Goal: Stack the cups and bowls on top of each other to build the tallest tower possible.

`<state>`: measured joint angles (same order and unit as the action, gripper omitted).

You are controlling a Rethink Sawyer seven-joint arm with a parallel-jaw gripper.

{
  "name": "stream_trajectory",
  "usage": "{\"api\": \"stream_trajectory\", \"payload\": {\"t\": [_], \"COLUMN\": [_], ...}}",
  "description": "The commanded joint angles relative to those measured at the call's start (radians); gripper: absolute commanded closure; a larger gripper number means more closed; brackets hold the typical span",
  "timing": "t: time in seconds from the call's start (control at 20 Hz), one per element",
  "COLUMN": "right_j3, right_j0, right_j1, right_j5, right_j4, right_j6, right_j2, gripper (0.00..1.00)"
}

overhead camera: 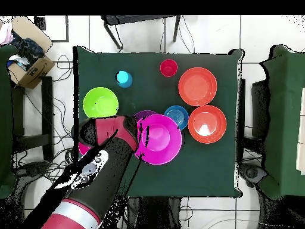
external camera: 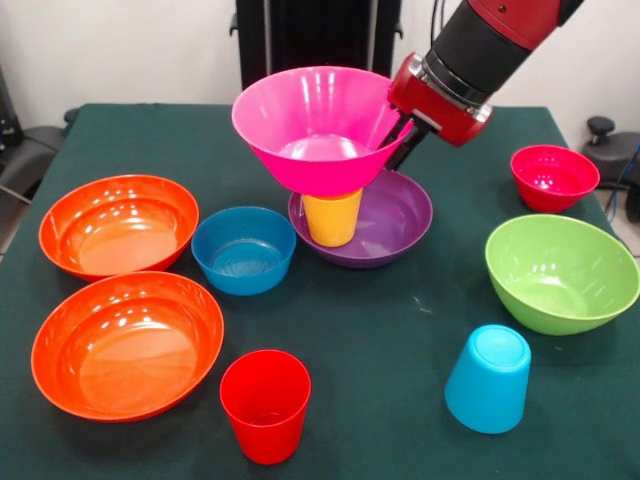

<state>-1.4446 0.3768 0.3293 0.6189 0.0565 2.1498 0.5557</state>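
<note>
Your purple bowl (external camera: 400,225) is holding the yellow cup (external camera: 331,217); the gripper (external camera: 397,137) is clamping the pink bowl's (external camera: 315,125) rim above it.

Magenta bowl (external camera: 318,125), yellow cup (external camera: 331,217), purple bowl (external camera: 400,220), green cloth (external camera: 390,340).

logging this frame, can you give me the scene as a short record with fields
tower: magenta bowl atop upright yellow cup, which stands in the purple bowl
gripper: at, on the magenta bowl's rim; jaws unclear
loose bowls: two orange, blue, lime green, crimson
loose cups: red upright, light blue upside down
table: green cloth
</note>
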Motion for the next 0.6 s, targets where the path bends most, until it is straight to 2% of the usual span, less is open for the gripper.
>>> {"api": "stream_trajectory", "payload": {"t": [0.05,0.6], "right_j3": [0.027,0.018], "right_j0": [0.013,0.024], "right_j1": [-0.013,0.013], "right_j5": [0.109,0.151], "right_j4": [-0.056,-0.056], "right_j6": [0.047,0.045], "right_j2": [-0.060,-0.049], "gripper": [1.00,1.00]}}
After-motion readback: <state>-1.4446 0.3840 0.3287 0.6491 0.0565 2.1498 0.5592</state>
